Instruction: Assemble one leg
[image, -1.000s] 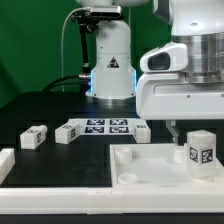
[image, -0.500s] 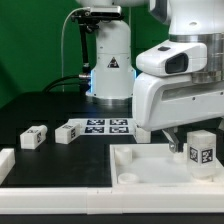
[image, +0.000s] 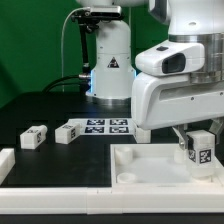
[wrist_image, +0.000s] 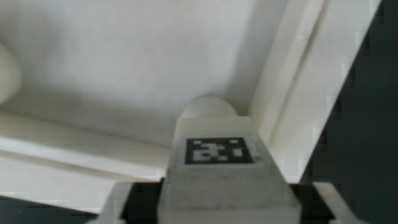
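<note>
My gripper (image: 198, 138) is shut on a leg (image: 200, 152), a stubby white block with a square marker tag. It holds the leg upright over the near corner of the large white panel (image: 150, 168) on the exterior view's right. In the wrist view the leg (wrist_image: 217, 160) fills the space between my two fingers (wrist_image: 135, 202), its rounded end against the panel's raised rim (wrist_image: 285, 90). Two other legs (image: 35, 137) (image: 68, 132) lie on the black table at the exterior view's left. A third (image: 142, 131) lies behind the panel.
The marker board (image: 105, 126) lies beyond the loose legs, in front of the robot base (image: 108, 70). A white raised piece (image: 6, 165) sits at the exterior view's left edge. My arm's white housing (image: 180, 85) hangs over the panel.
My hand has moved slightly sideways, over the leg at the panel's corner, and has closed round it. The leg has shifted slightly left.
</note>
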